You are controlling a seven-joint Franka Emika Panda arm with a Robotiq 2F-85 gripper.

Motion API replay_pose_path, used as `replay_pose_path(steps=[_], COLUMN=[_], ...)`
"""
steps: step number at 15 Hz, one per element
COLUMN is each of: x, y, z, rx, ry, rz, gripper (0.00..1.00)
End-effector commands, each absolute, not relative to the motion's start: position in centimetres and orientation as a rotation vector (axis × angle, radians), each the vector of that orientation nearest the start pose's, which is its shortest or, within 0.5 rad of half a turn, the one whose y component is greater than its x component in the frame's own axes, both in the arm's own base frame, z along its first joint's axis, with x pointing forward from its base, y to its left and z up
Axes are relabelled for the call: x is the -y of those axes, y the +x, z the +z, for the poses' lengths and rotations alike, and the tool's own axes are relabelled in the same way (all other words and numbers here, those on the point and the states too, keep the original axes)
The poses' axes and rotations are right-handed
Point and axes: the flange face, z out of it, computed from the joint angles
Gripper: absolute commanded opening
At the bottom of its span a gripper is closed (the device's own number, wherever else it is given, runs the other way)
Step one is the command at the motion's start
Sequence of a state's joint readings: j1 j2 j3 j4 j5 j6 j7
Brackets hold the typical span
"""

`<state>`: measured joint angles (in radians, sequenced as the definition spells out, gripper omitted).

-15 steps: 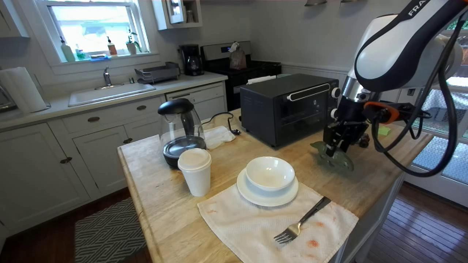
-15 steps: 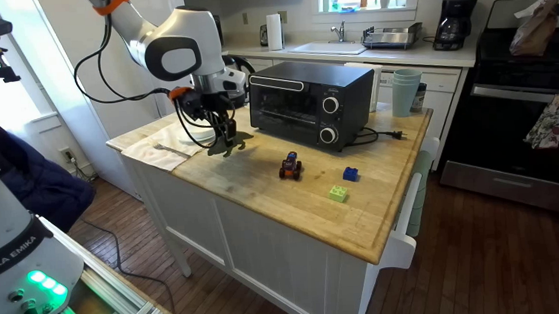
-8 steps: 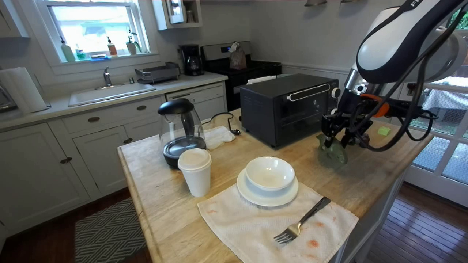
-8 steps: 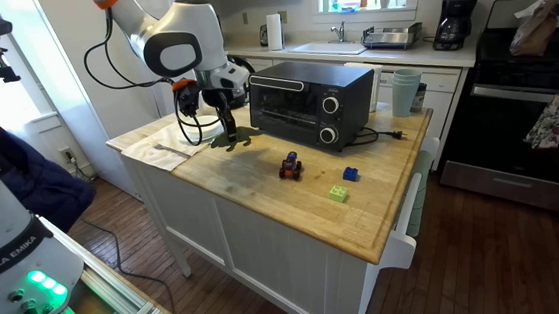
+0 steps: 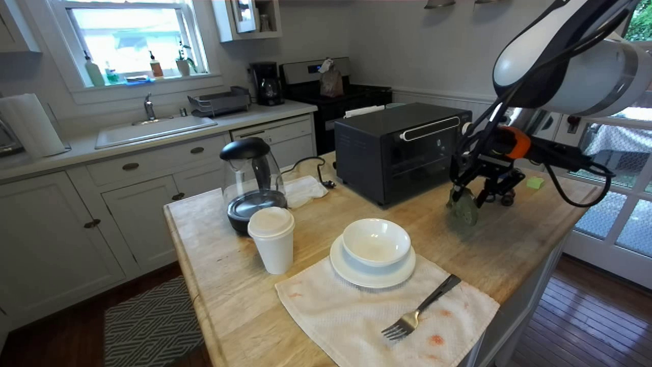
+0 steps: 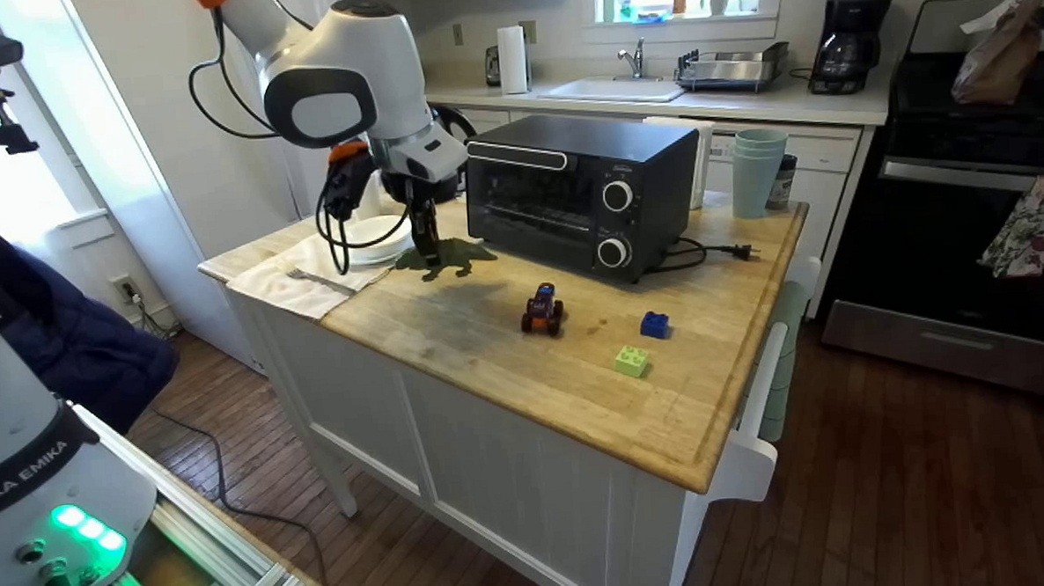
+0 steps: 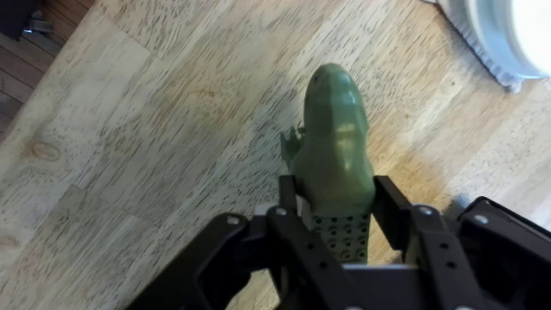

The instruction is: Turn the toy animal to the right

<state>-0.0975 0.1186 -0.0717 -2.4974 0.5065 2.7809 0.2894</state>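
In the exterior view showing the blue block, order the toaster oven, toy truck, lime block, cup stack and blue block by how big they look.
Toaster oven
Cup stack
Toy truck
Too alike to rank: blue block, lime block (likely nearer the camera)

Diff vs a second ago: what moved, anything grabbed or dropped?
In an exterior view, the toy animal has turned clockwise as seen from above, its near end swinging left and its far end right. The gripper, shut on it in the wrist view, rotated with it. No new grasp or release shows. Bowl, fork, toy truck, blue block and green block stayed put.
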Motion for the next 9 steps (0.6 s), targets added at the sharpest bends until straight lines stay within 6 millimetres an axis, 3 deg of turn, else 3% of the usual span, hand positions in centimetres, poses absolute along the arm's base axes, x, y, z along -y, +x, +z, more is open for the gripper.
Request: replay_pose_path(steps=[1, 9], x=[11.2, 13.0], y=[46.6, 45.5], z=[24.8, 23.1], rx=[-1.458, -1.689], ry=[-2.511, -2.440], rz=[-0.195, -0.121], gripper=[0.23, 0.23])
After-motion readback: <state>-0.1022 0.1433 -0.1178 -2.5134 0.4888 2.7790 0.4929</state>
